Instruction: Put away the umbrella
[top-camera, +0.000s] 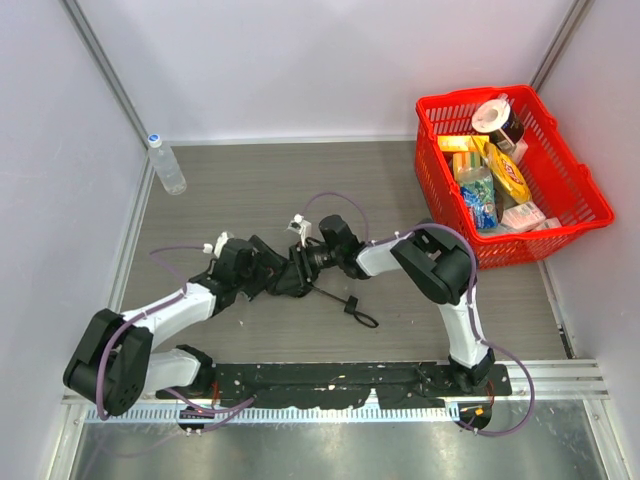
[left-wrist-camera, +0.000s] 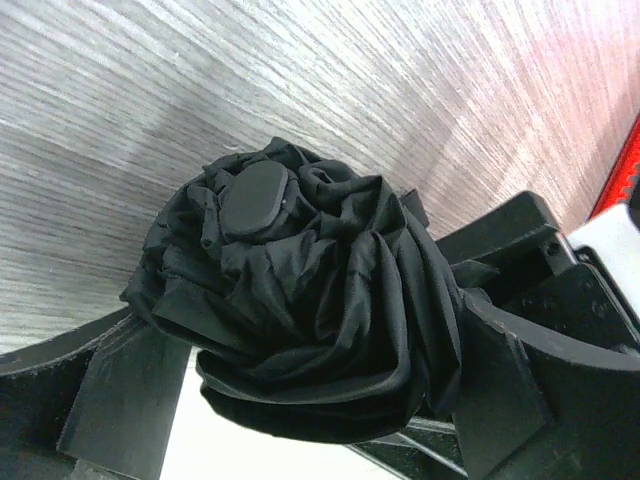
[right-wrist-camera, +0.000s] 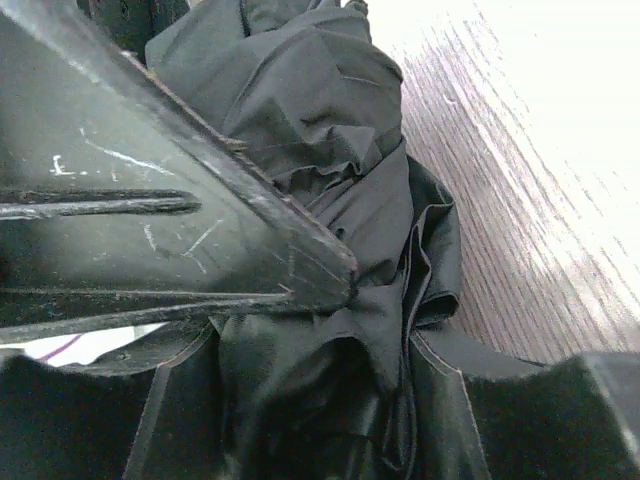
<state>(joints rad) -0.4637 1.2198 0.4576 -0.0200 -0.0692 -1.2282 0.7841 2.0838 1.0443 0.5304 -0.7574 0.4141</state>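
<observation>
There was one umbrella (left-wrist-camera: 300, 320) (all bunched up). The left gripper (top-camera: 268, 275) was closing around it and the right gripper (top-camera: 312, 258) squeezed it.

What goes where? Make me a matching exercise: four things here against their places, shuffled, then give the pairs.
1 umbrella
2 water bottle
3 red basket
4 wrist strap

A far right
B trailing loose toward the near edge
C far left
D bundled in the middle

Pairs: 1-D, 2-C, 3-A, 4-B
</observation>
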